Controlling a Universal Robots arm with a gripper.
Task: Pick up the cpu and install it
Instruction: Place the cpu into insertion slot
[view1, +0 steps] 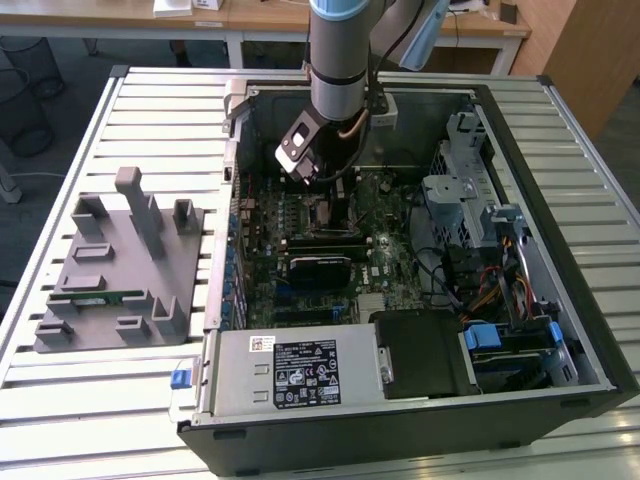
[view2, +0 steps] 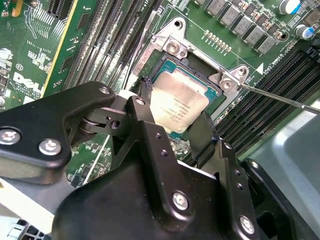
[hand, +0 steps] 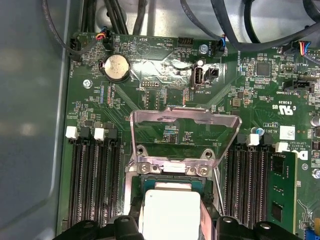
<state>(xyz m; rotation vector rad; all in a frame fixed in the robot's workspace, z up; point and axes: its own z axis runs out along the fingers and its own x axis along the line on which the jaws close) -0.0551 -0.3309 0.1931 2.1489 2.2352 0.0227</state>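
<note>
Cpu (view2: 177, 102) — install step, pinched at its edges by the tool (view2: 172, 109) at the open socket (view2: 171, 46) — seating likely calls for level, square alignment.

You have a slatted metal table (view1: 100, 400) carrying a grey plastic fixture (view1: 120, 270) on the exterior view's left, an open computer case (view1: 400, 430) beside it.

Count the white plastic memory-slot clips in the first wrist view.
4 white plastic clips: two on one side of the silver metal socket frame, two on the other; more may be hidden.
</note>
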